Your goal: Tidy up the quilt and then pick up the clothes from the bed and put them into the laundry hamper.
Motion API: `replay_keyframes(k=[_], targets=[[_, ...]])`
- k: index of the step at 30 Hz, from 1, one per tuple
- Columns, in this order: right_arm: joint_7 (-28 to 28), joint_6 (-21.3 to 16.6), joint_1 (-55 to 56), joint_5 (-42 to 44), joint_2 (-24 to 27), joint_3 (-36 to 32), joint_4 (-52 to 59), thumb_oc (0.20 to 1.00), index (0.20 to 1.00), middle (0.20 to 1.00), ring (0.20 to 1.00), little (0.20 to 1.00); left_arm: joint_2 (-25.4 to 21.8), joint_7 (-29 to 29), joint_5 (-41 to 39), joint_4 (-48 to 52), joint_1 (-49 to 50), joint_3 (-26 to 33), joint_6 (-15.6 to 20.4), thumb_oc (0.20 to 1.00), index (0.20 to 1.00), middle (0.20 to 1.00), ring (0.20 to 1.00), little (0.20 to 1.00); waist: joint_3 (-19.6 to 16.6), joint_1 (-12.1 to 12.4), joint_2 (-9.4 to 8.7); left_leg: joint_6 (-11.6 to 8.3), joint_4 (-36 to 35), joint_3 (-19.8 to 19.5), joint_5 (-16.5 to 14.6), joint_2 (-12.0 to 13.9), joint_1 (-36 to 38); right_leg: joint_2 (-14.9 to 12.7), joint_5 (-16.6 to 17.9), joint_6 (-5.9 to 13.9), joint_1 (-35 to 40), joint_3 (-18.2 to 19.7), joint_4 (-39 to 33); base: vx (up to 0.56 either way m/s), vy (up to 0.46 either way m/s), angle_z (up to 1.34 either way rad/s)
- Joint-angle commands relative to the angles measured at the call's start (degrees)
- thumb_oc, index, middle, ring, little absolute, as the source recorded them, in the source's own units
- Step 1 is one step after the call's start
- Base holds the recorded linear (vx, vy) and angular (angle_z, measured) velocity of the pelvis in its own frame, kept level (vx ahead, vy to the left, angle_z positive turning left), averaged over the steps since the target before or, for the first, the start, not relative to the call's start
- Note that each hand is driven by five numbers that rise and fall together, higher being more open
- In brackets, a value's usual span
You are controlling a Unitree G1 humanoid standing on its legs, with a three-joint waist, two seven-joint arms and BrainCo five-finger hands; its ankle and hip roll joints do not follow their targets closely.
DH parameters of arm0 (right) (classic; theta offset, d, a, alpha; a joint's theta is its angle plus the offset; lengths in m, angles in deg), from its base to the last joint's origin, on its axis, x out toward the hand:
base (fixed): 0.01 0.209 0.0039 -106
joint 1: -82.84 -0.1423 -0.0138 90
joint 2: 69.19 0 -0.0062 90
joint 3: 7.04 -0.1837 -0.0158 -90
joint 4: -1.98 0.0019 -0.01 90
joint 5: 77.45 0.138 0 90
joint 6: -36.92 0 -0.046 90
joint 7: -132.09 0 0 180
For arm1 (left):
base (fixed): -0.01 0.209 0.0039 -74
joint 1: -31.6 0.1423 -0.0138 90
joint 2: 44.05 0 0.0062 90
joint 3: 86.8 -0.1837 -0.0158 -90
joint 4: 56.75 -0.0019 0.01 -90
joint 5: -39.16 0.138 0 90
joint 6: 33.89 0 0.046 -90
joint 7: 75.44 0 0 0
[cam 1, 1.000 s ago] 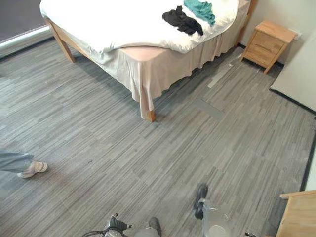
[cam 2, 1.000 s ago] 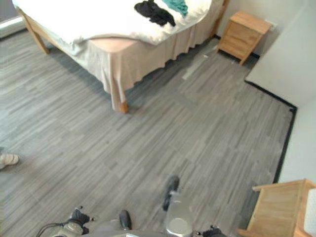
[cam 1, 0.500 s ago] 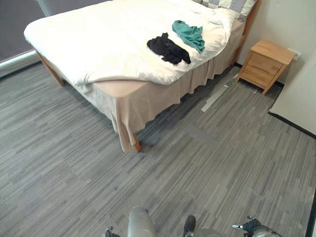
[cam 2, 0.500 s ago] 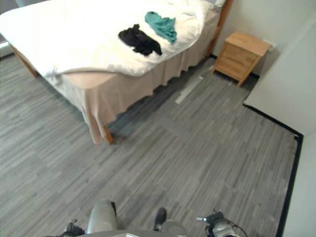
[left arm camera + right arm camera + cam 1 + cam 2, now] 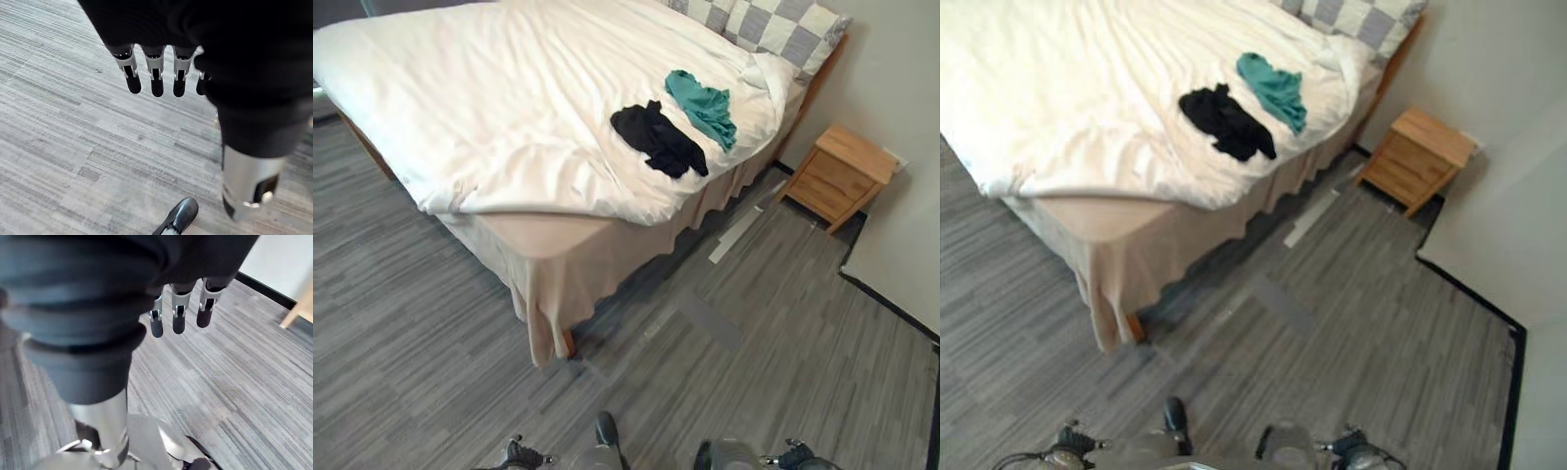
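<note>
A white quilt (image 5: 499, 93) covers the bed, rumpled along its near edge, with a beige mattress corner (image 5: 543, 233) bare below it. On the quilt's right side lie a black garment (image 5: 658, 141) and, just beyond it, a teal garment (image 5: 702, 105). My left hand (image 5: 156, 81) hangs over the grey floor, fingers straight, holding nothing. My right hand (image 5: 178, 319) likewise hangs open above the floor, well short of the bed.
Checked pillows (image 5: 771, 22) lie at the head of the bed. A wooden nightstand (image 5: 832, 174) stands by the wall to the bed's right. A beige bed skirt (image 5: 607, 269) hangs to the floor round a wooden leg (image 5: 568, 343). Grey plank floor (image 5: 773, 323) lies between me and the bed.
The camera has moved towards the bed, which now takes up more of the view. The person's foot at the left edge a second ago is out of view. The garments lie unchanged.
</note>
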Motion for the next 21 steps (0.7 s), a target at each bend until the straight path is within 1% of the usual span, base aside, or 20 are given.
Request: replay_keyframes(k=[1,2,3,4,5,6,7,9,10,11,12,13,14,15,16,17,18,19,20,21], targets=[[0.3,0.0,-3.6,0.0,0.3,-1.5,0.2,1.000,1.000,1.000,1.000,1.000,0.0,0.6,-2.1,0.9,0.4,-0.9,0.0,1.000,1.000,1.000,1.000,1.000,3.9,1.2,2.29,-7.09,0.6,2.6,-4.7,4.4,4.3,2.0,3.0,0.23,6.2,-0.8,-14.7,0.36,-0.171,0.62],[0.3,0.1,-3.2,-0.1,0.5,-1.6,0.0,1.000,1.000,1.000,1.000,1.000,-0.1,0.7,-1.7,1.0,0.3,-1.0,0.3,1.000,1.000,1.000,1.000,1.000,3.4,0.9,2.23,-8.14,0.5,0.8,-5.6,4.5,4.9,1.1,3.6,-0.54,7.3,2.1,-26.7,0.24,-0.135,0.53],[0.3,0.1,-3.2,-0.1,0.5,-1.6,0.0,1.000,1.000,1.000,1.000,1.000,-0.1,0.7,-1.7,1.0,0.3,-1.0,0.3,1.000,1.000,1.000,1.000,1.000,3.5,0.9,2.32,-8.17,0.5,0.7,-5.6,4.6,5.0,1.3,3.8,-0.56,7.6,2.0,-27.1,0.49,-0.329,0.78],[0.2,0.1,-2.5,0.0,0.6,-2.0,-0.1,1.000,1.000,1.000,1.000,1.000,0.1,0.8,-1.0,0.6,-0.3,-1.4,0.5,1.000,1.000,1.000,1.000,1.000,2.5,-0.3,1.79,-9.11,0.0,-2.1,-5.9,4.6,4.6,-0.3,8.7,-0.10,7.3,9.8,-38.5,0.25,-0.196,0.90],[0.2,0.1,-2.5,0.0,0.6,-2.0,-0.1,1.000,1.000,1.000,1.000,1.000,0.1,0.8,-1.0,0.6,-0.3,-1.4,0.5,1.000,1.000,1.000,1.000,1.000,2.3,-0.3,1.76,-9.10,0.0,-2.0,-5.8,4.6,4.4,-0.3,8.8,-0.12,7.1,9.9,-38.7,0.44,-0.288,1.08],[-0.1,0.2,-2.0,0.0,0.7,-2.3,-0.2,1.000,1.000,1.000,1.000,1.000,0.2,0.8,-0.6,0.5,-0.6,-1.6,0.6,1.000,1.000,1.000,1.000,1.000,2.1,-1.2,1.69,-9.96,-0.1,-4.0,-6.8,5.1,5.2,-1.7,10.7,0.57,6.6,14.9,-41.5,0.46,-0.365,1.10],[-0.4,0.5,-1.0,0.2,0.3,-2.8,-0.3,1.000,1.000,1.000,1.000,1.000,-0.1,0.8,0.0,-0.1,-1.4,-2.2,0.6,1.000,1.000,1.000,1.000,1.000,1.5,-1.7,0.99,-11.50,-0.1,-6.3,-7.6,6.5,6.0,-3.4,14.6,1.73,5.0,19.6,-43.4,0.47,-0.366,1.29],[-0.8,0.5,-0.3,0.2,0.2,-2.9,-0.4,1.000,1.000,1.000,1.000,1.000,-0.2,0.6,0.1,-0.5,-1.3,-2.1,0.7,1.000,1.000,1.000,1.000,1.000,1.2,-1.7,0.58,-12.48,-0.1,-7.2,-7.7,7.6,6.6,-3.7,15.7,1.73,4.8,19.0,-43.6,0.38,-0.357,1.26],[-1.0,0.6,0.2,0.2,0.0,-3.3,-0.3,1.000,1.000,1.000,1.000,1.000,-0.4,0.5,0.2,-0.8,-1.2,-2.2,0.9,1.000,1.000,1.000,1.000,1.000,0.9,-1.9,0.26,-13.08,-0.1,-8.1,-8.2,8.1,7.4,-3.8,15.4,1.73,6.2,16.5,-44.7,0.47,-0.424,0.88],[-1.1,0.7,0.4,0.0,-0.1,-3.2,-0.3,1.000,1.000,1.000,1.000,1.000,-0.4,0.5,0.2,-1.0,-0.7,-2.0,1.1,1.000,1.000,1.000,1.000,1.000,0.5,-1.8,-0.13,-13.65,-0.1,-8.6,-8.3,8.5,8.3,-2.9,15.7,1.73,6.7,15.8,-44.5,0.43,-0.396,0.87],[-1.3,0.6,0.2,-0.1,0.2,-3.2,-0.6,1.000,1.000,1.000,1.000,1.000,-0.3,0.5,-0.1,-1.1,-0.4,-1.9,1.1,1.000,1.000,1.000,1.000,1.000,0.3,-2.1,0.39,-14.14,-0.1,-9.5,-8.2,9.8,9.1,-1.6,15.5,1.73,7.1,15.5,-44.6,0.52,-0.534,0.82],[-1.6,0.2,0.0,-0.6,0.9,-2.2,-0.9,1.000,1.000,1.000,1.000,1.000,-0.2,0.5,-0.5,-1.1,0.3,-1.5,1.4,1.000,1.000,1.000,1.000,1.000,0.0,-2.1,0.95,-14.88,4.4,-10.1,-8.0,12.2,8.4,1.0,13.2,1.73,8.1,14.9,-45.4,0.44,-0.463,0.62],[-1.3,-0.1,-0.1,-0.3,1.5,-2.0,-0.5,1.000,1.000,1.000,1.000,1.000,0.3,0.7,-1.6,-0.4,0.3,-1.4,1.6,1.000,1.000,1.000,1.000,1.000,0.7,-2.0,1.31,-15.06,9.7,-10.4,-5.7,13.4,5.8,1.9,11.7,1.33,9.7,14.0,-45.9,0.30,-0.328,0.07],[-1.3,-0.1,-0.1,-0.3,1.5,-2.0,-0.5,1.000,1.000,1.000,1.000,1.000,0.3,0.7,-1.6,-0.4,0.3,-1.4,1.5,1.000,1.000,1.000,1.000,1.000,0.6,-2.3,1.45,-15.14,10.2,-10.8,-5.9,13.6,5.4,2.0,11.7,1.28,9.8,13.7,-45.9,0.06,-0.183,-0.15],[-0.6,-0.4,-0.6,0.5,2.8,-2.1,-0.5,1.000,1.000,1.000,1.000,1.000,0.8,1.2,-3.4,0.8,-0.5,-1.7,2.2,1.000,1.000,1.000,1.000,1.000,2.4,-2.1,2.07,-15.46,17.6,-10.9,-0.9,15.5,0.6,3.1,10.1,-0.65,11.6,11.6,-46.0,0.01,-0.307,0.08],[0.3,-0.3,-1.3,0.5,3.8,-1.4,-0.8,1.000,1.000,1.000,1.000,1.000,1.3,1.6,-7.0,2.6,-1.7,-1.2,2.7,1.000,1.000,1.000,1.000,1.000,4.3,-1.7,1.56,-14.16,23.9,-9.8,1.3,15.6,-5.1,4.0,8.0,-2.83,13.2,9.3,-46.0,0.06,-0.376,0.76],[0.5,0.0,-1.3,0.0,4.0,-0.9,-1.2,1.000,1.000,1.000,1.000,1.000,1.4,1.5,-8.8,3.2,-1.7,-0.4,2.8,1.000,1.000,1.000,1.000,1.000,4.3,-1.7,1.44,-13.16,22.3,-8.8,-1.2,13.5,-5.9,4.4,7.1,-3.20,13.7,8.5,-46.0,0.12,-0.317,0.85],[0.5,0.2,-1.3,-0.3,4.1,-0.6,-1.7,1.000,1.000,1.000,1.000,1.000,1.6,1.7,-10.1,3.5,-1.6,0.5,3.2,1.000,1.000,1.000,1.000,1.000,4.3,-1.1,1.06,-12.05,21.5,-9.4,-4.7,10.1,-7.2,4.5,6.8,-3.49,14.0,8.8,-46.0,0.15,-0.163,0.88],[0.5,0.0,-1.3,-0.4,4.2,-0.2,-1.7,1.000,1.000,1.000,1.000,1.000,1.5,2.2,-12.4,4.8,-1.6,1.6,4.1,1.000,1.000,1.000,1.000,1.000,3.9,-0.5,0.74,-10.61,19.9,-10.2,-7.0,5.3,-9.3,4.9,6.6,-3.69,13.7,8.7,-46.0,0.09,-0.087,0.54],[0.5,0.0,-1.3,-0.4,4.2,-0.2,-1.7,1.000,1.000,1.000,1.000,1.000,1.4,2.2,-12.4,4.8,-1.6,1.6,4.1,1.000,1.000,1.000,1.000,1.000,3.7,-0.6,0.66,-10.54,19.8,-10.3,-6.8,5.2,-9.4,4.8,6.6,-3.65,13.5,8.6,-46.0,0.09,-0.105,0.28]])
